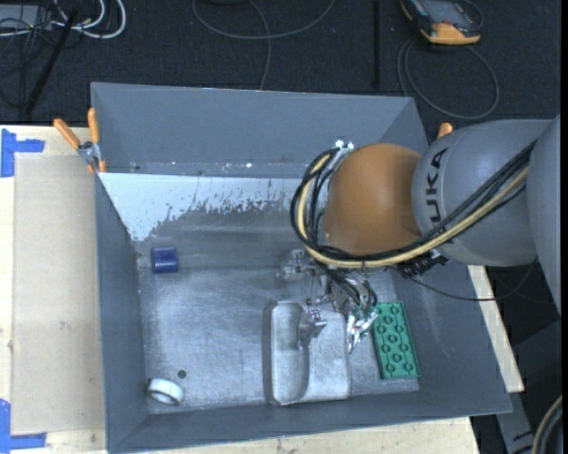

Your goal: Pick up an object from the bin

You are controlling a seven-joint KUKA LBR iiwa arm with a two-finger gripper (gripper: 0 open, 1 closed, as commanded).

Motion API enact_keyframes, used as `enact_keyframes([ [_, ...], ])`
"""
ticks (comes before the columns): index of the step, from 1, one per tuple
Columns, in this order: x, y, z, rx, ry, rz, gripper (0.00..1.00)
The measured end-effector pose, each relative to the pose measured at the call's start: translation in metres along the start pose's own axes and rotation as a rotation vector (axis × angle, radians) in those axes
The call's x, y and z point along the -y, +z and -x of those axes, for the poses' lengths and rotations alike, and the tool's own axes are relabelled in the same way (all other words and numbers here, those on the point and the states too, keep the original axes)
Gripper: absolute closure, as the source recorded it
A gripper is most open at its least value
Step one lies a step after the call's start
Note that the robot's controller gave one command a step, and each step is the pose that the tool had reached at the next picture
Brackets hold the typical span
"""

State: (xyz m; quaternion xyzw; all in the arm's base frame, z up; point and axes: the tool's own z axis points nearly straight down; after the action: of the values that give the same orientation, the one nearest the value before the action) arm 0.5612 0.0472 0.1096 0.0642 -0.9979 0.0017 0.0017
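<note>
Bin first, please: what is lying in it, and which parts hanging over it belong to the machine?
Bin: one, grey metal, centre of the view.
Small block: one, blue, left side of the floor, at the foot of the back slope.
Round thing: one, white, near-left corner.
Flat oblong piece: one, pale grey, middle of the floor towards the front.
Studded plate: one, green, right side of the floor.
Arm: one, grey, with orange cover and cables, coming from the right.
Gripper: one, metal, open, over the oblong piece's right edge, beside the plate.
</note>
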Motion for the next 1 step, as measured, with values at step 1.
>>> enact_keyframes([
  [1, -0.0256, 0.0383, 0.0177, 0.003, -0.041, 0.001, 0.0],
])
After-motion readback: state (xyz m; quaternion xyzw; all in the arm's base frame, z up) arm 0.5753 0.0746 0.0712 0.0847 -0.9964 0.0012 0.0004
